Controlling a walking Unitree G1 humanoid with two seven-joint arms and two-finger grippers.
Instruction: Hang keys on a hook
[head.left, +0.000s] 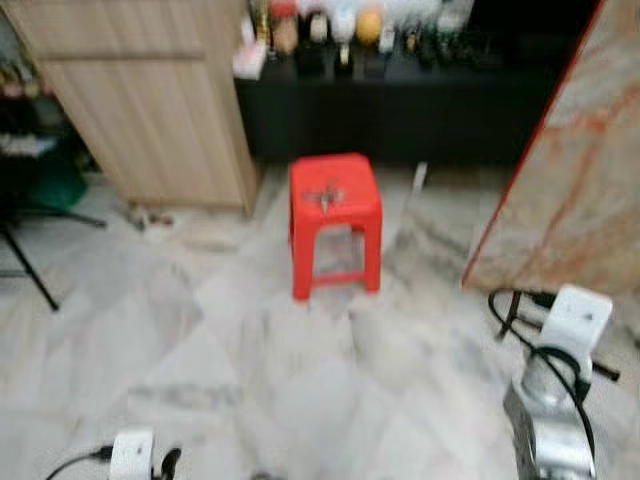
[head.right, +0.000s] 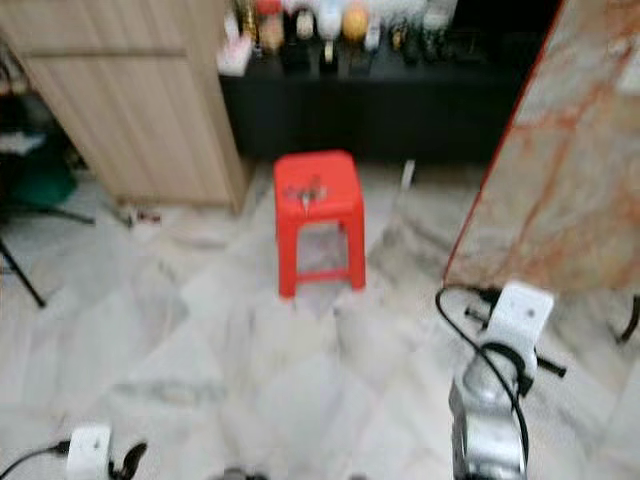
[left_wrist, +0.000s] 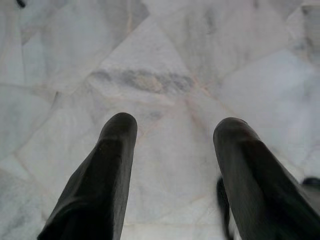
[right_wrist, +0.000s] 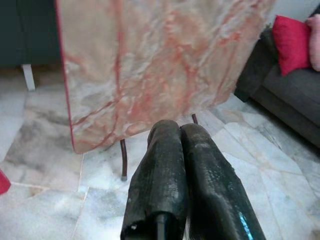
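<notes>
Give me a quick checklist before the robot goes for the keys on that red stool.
1. Keys located: ok, a small metallic bunch lies on top of the red stool, though blurred.
2. Path to stool: ok, bare marble floor lies between.
3. Within reach: not ok, the stool stands well ahead of both arms.
4. Left gripper ready: ok, fingers apart, pointing at the floor.
5. Right gripper ready: not ok, fingers shut together, holding nothing.
6. Hook located: cannot tell.
</notes>
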